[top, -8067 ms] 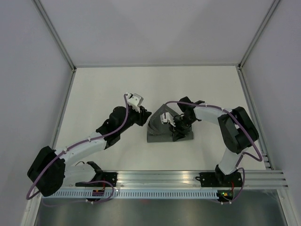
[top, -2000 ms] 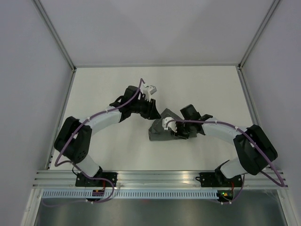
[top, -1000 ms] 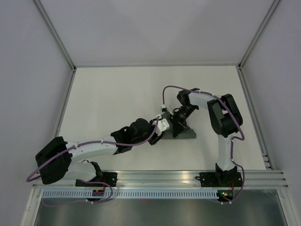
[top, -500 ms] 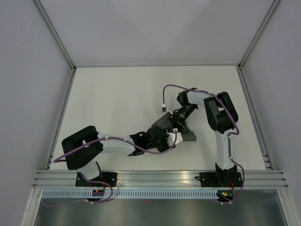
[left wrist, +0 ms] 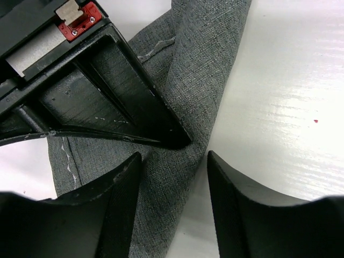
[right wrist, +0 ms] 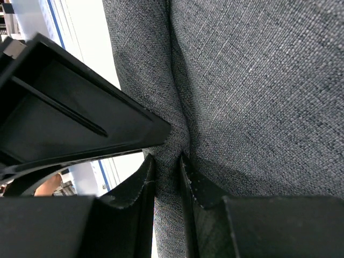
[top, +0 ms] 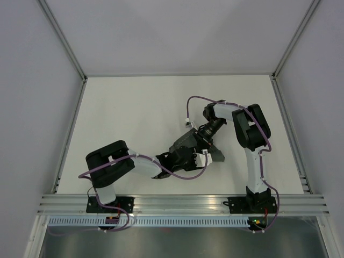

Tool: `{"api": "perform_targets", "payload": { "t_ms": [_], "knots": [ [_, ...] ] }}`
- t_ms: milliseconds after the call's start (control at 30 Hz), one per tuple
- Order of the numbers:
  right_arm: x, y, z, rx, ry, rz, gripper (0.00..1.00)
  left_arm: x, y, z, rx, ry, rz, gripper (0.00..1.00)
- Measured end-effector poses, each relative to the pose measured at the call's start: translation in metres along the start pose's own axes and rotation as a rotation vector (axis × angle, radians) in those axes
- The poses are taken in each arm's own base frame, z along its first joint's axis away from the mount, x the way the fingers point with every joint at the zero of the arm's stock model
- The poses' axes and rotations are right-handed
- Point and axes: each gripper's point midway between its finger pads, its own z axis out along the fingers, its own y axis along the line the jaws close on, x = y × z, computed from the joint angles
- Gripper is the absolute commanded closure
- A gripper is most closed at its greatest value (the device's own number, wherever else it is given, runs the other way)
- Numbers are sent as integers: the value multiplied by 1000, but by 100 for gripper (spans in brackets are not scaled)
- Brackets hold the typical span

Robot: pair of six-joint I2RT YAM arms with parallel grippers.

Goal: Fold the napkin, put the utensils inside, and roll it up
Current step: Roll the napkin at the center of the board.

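Note:
The dark grey napkin [top: 216,156] lies bunched on the white table, right of centre. My right gripper [top: 200,141] reaches it from the far side. In the right wrist view the gripper [right wrist: 167,161] is shut on a raised fold of the napkin [right wrist: 258,80]. My left gripper [top: 194,152] comes in from the near left. In the left wrist view it [left wrist: 174,161] is open, its jaws astride a fold of the napkin [left wrist: 199,80], just below the right gripper's finger [left wrist: 123,97]. No utensils show in any view.
The white table [top: 134,107] is walled by white panels at the back and sides. A metal rail [top: 183,203] with both arm bases runs along the near edge. The two grippers sit almost touching over the napkin.
The left arm has swung from the napkin's far left to its near side, its elbow drawing in rightward. The right arm is still on the far side and holds the napkin, which has shifted slightly.

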Motion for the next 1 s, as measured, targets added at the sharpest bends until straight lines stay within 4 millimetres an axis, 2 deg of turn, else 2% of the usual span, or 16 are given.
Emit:
{"api": "perform_targets", "payload": {
  "t_ms": [67, 167, 300, 400, 700, 867, 1000],
  "knots": [
    [0, 0, 0, -2, -1, 3, 87, 0, 1, 2, -6, -2, 3, 48],
    [0, 0, 0, -2, -1, 4, 81, 1, 0, 5, -8, 0, 5, 60],
    [0, -1, -1, 0, -2, 4, 70, 0, -2, 5, -1, 1, 13, 90],
    [1, -2, -2, 5, 1, 6, 63, -1, -3, 6, 8, 5, 18, 98],
    [4, 5, -11, 44, 21, -7, 38, -6, -5, 9, 52, 13, -15, 98],
    [1, 2, -21, 108, 19, -35, 35, -9, -6, 11, 84, 5, -56, 98],
    [-15, -15, -43, 228, -56, -91, 35, -11, -7, 14, 122, 0, -96, 98]
  ]
}}
